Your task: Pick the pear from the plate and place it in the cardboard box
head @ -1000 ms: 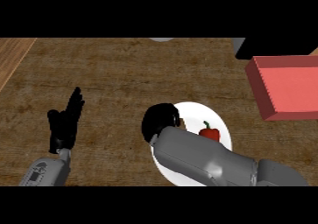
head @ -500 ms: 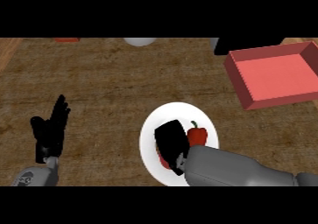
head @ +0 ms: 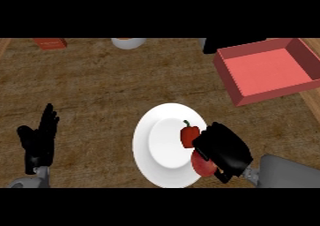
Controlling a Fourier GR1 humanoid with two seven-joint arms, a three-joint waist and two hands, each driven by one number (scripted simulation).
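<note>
A pepper shows as a red fruit with a small dark stem at its top, lying on the right part of the white plate, which sits at lower centre of the frame. A second red, rounded patch lies just below it, partly under the right hand; it is a separate fruit, the pear. The right hand comes in from the lower right and covers the plate's right rim, its black fingers curled around the pear, holding it.

The cardboard box is red-pink, open at the top, and stands in the upper right, well apart from the plate, with bare counter between them.

The left hand rests at the lower left, fingers straight and pointing up.

The counter is brown and wood-grained. Along its top edge stand a small orange block at upper left and a white bowl beside it.
</note>
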